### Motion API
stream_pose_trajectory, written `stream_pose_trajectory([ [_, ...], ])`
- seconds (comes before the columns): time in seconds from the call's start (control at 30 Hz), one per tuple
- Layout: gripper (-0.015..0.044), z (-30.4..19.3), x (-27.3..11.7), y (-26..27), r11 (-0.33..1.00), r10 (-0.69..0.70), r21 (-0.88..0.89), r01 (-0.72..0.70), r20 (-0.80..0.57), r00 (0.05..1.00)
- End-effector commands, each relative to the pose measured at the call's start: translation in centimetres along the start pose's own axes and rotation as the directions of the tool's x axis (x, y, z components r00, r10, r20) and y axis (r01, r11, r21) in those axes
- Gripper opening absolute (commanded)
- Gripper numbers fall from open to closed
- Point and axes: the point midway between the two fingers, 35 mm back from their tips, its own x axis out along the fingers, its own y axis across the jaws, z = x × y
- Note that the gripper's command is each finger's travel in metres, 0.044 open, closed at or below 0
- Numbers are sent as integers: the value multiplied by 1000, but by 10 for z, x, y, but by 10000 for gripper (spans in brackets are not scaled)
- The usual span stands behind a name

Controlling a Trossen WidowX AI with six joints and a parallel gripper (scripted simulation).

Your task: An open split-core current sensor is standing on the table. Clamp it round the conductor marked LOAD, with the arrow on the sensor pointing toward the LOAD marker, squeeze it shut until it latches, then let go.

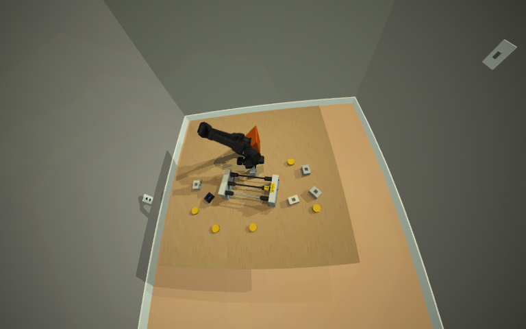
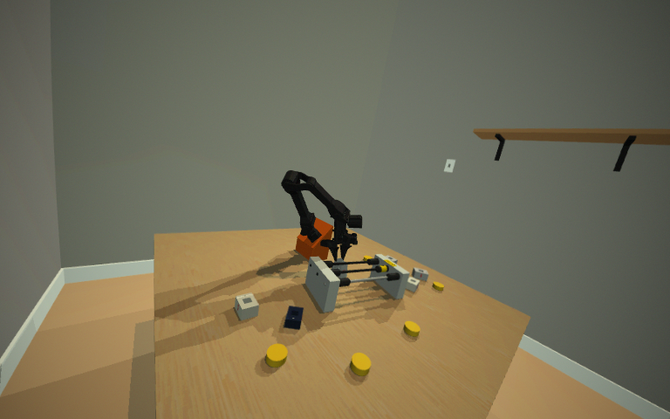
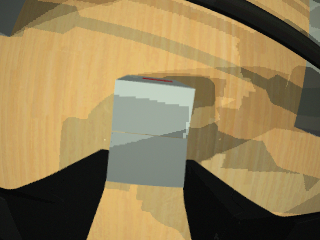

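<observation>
My gripper points down and is shut on the grey current sensor. In the wrist view the sensor shows a seam across its middle and a red mark on its far edge. It is beside the rack's back conductor, not visibly round any conductor. The side toward the table is hidden. The middle conductor carries a yellow sleeve near its right end, beside a yellow label whose text is too small to read. I cannot make out the arrow.
The rack has a left end plate and a right end plate. Its back conductor is closest to my gripper. An orange block stands behind. Several pale blocks, a dark blue block and several yellow discs lie around.
</observation>
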Motion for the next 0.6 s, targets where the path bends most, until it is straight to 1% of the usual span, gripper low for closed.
stream_pose_trajectory([
  [0.0, 0, -5, -1, 0, 1000, 2, 4, -2, -3, 1000],
  [0.03, 0, -5, -1, 0, 1000, 2, 4, -2, -3, 1000],
  [0.43, 315, -2, 0, 0, 1000, 0, 2, 0, 0, 1000],
  [0.47, 326, -2, 0, 0, 1000, 0, 2, 0, 0, 1000],
  [0.57, 326, -2, -2, 0, 1000, 1, 2, -1, 0, 1000],
])
